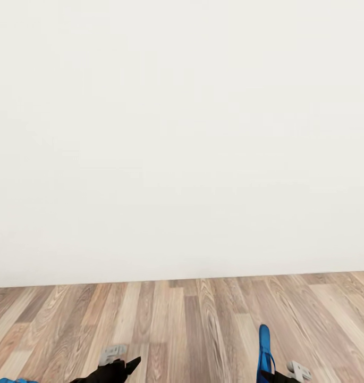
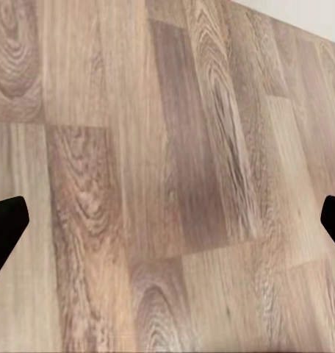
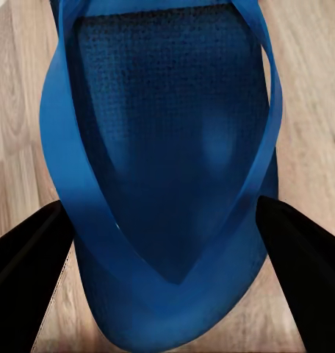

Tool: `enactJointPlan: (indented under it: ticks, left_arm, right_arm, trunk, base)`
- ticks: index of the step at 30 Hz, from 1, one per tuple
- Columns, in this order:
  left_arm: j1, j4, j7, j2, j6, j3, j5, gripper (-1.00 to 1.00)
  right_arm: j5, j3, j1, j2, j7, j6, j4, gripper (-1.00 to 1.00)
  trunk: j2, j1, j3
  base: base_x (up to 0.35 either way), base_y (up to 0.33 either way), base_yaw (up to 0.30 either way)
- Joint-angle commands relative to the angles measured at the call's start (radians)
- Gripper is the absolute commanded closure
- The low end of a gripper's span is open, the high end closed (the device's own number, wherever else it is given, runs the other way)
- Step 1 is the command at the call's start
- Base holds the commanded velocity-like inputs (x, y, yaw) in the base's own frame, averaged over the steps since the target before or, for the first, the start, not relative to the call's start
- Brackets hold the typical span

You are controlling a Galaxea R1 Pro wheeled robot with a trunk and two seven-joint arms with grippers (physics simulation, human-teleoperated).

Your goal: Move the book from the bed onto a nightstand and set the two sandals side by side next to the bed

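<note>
Facing a plain white wall [image 1: 182, 133] across grey-brown wood plank floor [image 1: 203, 324], the robot held one bright blue flip-flop sandal [image 3: 164, 169] in the right gripper [image 3: 167, 243], jaws clamped on both sides of its sole, above the floor. The left gripper [image 2: 167, 228] had its jaws spread wide, released, over bare planks.

Bare wood plank floor [image 1: 192, 324]
</note>
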Motion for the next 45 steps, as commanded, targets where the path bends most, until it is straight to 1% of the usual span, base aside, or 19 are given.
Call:
enactJointPlan:
  ticks: [1,12,18,27,35,45]
  left_arm:
    - [0.0,-0.001,-0.003,0.0,0.01,0.0,0.01,-1.0]
    - [0.0,-0.001,0.0,0.0,0.01,0.0,0.01,-1.0]
    - [0.0,-0.001,0.0,0.0,0.008,0.0,0.011,-1.0]
    - [0.0,-0.001,0.0,-0.001,0.008,-0.001,0.011,-1.0]
    - [0.0,-0.001,0.0,-0.001,0.008,-0.001,0.011,-1.0]
    - [0.0,-0.001,0.0,-0.001,0.008,0.0,0.011,-1.0]
  right_arm:
    - [-0.002,-0.009,0.0,0.0,0.004,0.008,-0.001,1.0]
    - [-0.002,-0.009,0.0,0.0,0.004,0.008,-0.001,1.0]
    - [-0.002,-0.009,0.0,0.0,0.003,0.008,-0.001,1.0]
    - [-0.002,-0.009,0.0,0.0,0.003,0.008,-0.001,1.0]
    - [-0.002,-0.009,0.0,0.0,0.003,0.008,-0.001,1.0]
    - [-0.002,-0.009,0.0,0.0,0.003,0.008,-0.001,1.0]
  trunk:
    - [0.0,0.0,-0.001]
    - [0.0,0.0,-0.001]
    - [0.0,0.0,-0.004]
    - [0.0,0.0,-0.011]
    - [0.0,0.0,-0.018]
    - [0.0,0.0,-0.026]
  base:
    - [0.333,0.0,0.0]
    - [0.333,0.0,0.004]
    - [0.306,0.0,0.176]
    - [0.048,0.0,0.243]
    - [0.224,0.0,0.249]
    - [0.025,0.0,0.25]
